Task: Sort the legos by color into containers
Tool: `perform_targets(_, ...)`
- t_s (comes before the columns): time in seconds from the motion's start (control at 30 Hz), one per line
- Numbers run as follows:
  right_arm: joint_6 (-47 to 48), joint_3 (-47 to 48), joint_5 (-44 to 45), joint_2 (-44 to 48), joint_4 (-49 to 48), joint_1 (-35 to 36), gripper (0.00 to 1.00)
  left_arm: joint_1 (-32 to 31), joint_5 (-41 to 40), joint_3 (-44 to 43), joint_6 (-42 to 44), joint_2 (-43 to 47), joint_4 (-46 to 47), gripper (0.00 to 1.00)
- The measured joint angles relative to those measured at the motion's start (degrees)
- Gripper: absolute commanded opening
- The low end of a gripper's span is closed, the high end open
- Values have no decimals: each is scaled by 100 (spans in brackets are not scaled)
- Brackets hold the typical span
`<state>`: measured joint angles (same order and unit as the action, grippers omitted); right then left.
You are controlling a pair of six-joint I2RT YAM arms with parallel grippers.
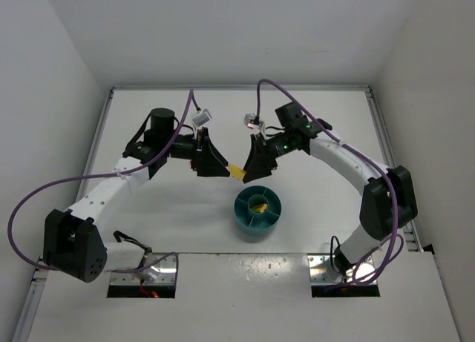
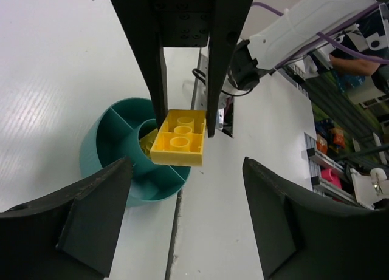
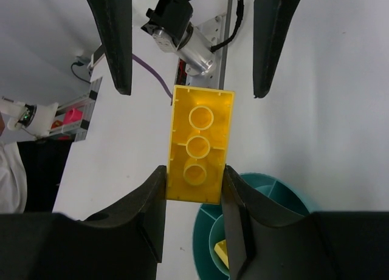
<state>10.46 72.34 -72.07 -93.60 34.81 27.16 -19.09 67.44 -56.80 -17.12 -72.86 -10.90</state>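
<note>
Looking at your right end effector [image 3: 194, 198], you've got it clamped on a yellow lego brick [image 3: 197, 143], fingers pressed against the two long sides at one end. The rest of the brick sticks out past the fingertips. The hollow underside with its three round tubes faces the right wrist camera.

Your left end effector [image 2: 187, 170] is spread wide. Its fingers [image 3: 115, 43] sit either side of the brick's free end, with a clear gap on both sides, so they aren't touching it. From above, the two end effectors point at each other, nose to nose, with the brick bridging between them.

The brick is up in the air, off the white desk [image 1: 171, 216]. In the top view it shows just beyond the far-left rim of the teal dish [image 1: 239, 208]. The dish sits on the desk between the two arms, nearer the bases than the end effectors are.

A smaller yellow piece [image 1: 258, 205] is in the round centre well. The wedge sections you can see in the wrist views look bare, though parts of the dish are hidden behind the fingers and the brick, so you can't tell about those.
</note>
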Motion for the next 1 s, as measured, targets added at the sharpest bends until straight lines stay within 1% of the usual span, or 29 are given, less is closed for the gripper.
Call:
perform_targets(0.17, 7, 35, 0, -9, 35, 57, 10, -11, 131, 81, 11, 0, 28, 69)
perform_targets(0.27, 7, 57, 0, -24, 44, 138, 10, -11, 164, 94, 7, 0, 37, 69)
perform_targets(0.33, 13, 72, 0, -24, 57, 192, 10, -11, 179, 96, 4, 0, 68, 66)
perform_targets(0.47, 59, 146, 0, -48, 140, 280, 10, -11, 181, 125, -9, 0, 107, 58)
perform_targets(0.5, 72, 155, 2, -59, 149, 299, 10, -11, 181, 129, -15, 0, 109, 52)
perform_targets(0.57, 96, 164, 17, -81, 166, 332, 10, -11, 199, 136, -15, 0, 114, 46)
perform_targets(0.6, 101, 164, 42, -94, 170, 343, 10, -13, 221, 140, -20, 0, 116, 40)
perform_targets(0.7, 114, 164, 111, -114, 188, 356, 10, -13, 269, 168, -22, 0, 116, 30)
perform_targets(0.73, 114, 164, 131, -114, 197, 358, 10, -13, 271, 184, -13, 0, 125, 23)
perform_targets(0.8, 116, 168, 164, -114, 221, 372, 14, -13, 280, 203, -11, 0, 131, 16)
perform_targets(0.83, 116, 173, 175, -114, 236, 374, 14, -13, 282, 219, -13, 0, 138, 10)
perform_targets(0.9, 111, 175, 216, -114, 249, 378, 20, -13, 280, 229, -11, 0, 144, 6)
perform_targets(0.93, 94, 175, 247, -114, 245, 380, 26, -13, 267, 234, 0, 0, 149, 3)
perform_targets(0.97, 66, 175, 291, -114, 227, 378, 44, -13, 258, 234, 22, 0, 142, 3)
perform_targets(1.0, 28, 175, 319, -114, 208, 378, 54, -13, 238, 234, 52, 0, 127, 2)
